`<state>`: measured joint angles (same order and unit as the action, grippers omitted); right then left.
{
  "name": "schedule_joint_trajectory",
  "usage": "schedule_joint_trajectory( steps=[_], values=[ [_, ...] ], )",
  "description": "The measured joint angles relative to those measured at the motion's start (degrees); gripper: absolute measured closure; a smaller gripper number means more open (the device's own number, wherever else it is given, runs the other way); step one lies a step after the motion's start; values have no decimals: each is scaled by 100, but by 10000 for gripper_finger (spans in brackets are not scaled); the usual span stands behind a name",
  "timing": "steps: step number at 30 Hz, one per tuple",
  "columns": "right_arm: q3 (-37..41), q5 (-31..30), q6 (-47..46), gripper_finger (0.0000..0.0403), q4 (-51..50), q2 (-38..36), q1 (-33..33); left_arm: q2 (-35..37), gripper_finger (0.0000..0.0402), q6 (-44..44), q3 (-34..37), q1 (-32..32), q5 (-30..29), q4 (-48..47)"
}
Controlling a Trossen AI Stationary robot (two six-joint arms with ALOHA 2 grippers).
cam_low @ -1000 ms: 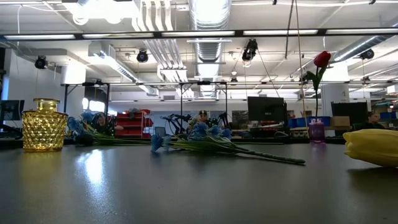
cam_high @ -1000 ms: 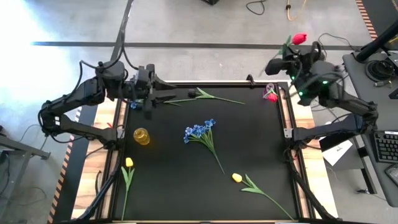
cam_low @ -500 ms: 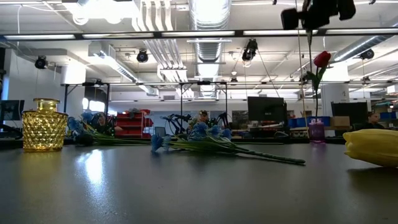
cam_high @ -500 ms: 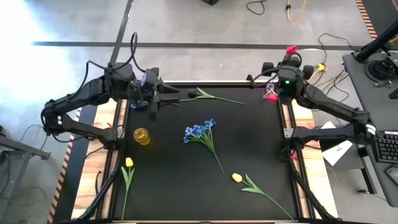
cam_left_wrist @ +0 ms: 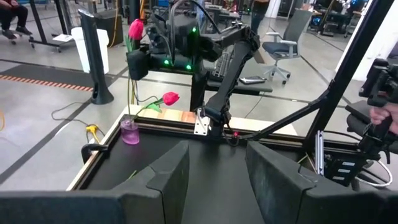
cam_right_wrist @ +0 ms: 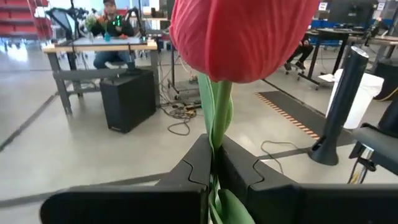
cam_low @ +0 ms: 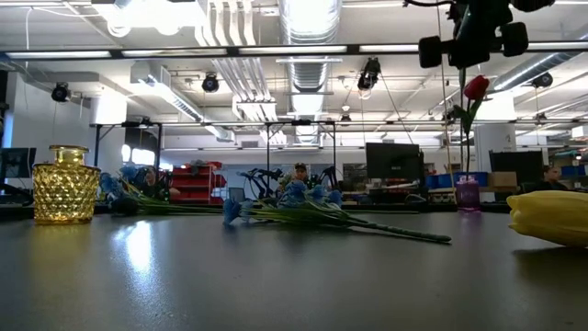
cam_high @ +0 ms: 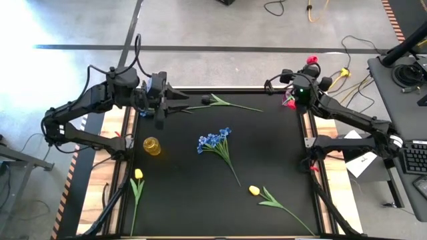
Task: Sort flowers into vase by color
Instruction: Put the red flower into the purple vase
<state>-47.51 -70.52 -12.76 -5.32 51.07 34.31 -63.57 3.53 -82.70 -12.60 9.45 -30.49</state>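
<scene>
Flowers are spread over the black table (cam_high: 267,160): a blue bunch (cam_high: 213,141) lies near the middle, a yellow bud (cam_high: 254,191) lies nearer the front, another yellow one (cam_high: 138,174) rests at the front left edge, and a green stem (cam_high: 223,103) lies along the far side. The right gripper (cam_right_wrist: 214,163), shut tight on the stem of a red tulip (cam_right_wrist: 239,34), holds it upright above the far right corner, just over the small purple vase (cam_left_wrist: 130,132), which already carries one red flower (cam_left_wrist: 170,98). Judging by this, the step in hand is delivering the second red bloom; the next move likely calls for lowering the stem straight down into the narrow mouth, then letting go. The left gripper (cam_left_wrist: 216,165) hangs over the far left of the table with its fingers partly apart and nothing between them; the yellow vase (cam_high: 152,145) stands just in front of it. Compared with a second ago, the right arm has swung in from beyond the table's edge, bringing the tulip over the vase, while the left arm has barely shifted
</scene>
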Motion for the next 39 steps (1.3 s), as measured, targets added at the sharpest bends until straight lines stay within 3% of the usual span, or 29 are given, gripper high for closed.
schedule_joint_trajectory(
  steps=[9, 28, 34, 39],
  values=[
    [3, 2, 599, 390, 392, 68, 251, 20, 256, -4, 0, -4, -7, -97],
    [6, 293, -27, 386, 345, 937, 349, 167, 256, 57, 0, -4, -34, -340],
    [6, 579, -931, 329, -383, 722, 345, 319, 256, 63, 0, -26, -297, -494],
    [6, 1396, -1721, 271, -1243, 373, 345, 459, 256, 168, 0, -71, -293, -630]
  ],
)
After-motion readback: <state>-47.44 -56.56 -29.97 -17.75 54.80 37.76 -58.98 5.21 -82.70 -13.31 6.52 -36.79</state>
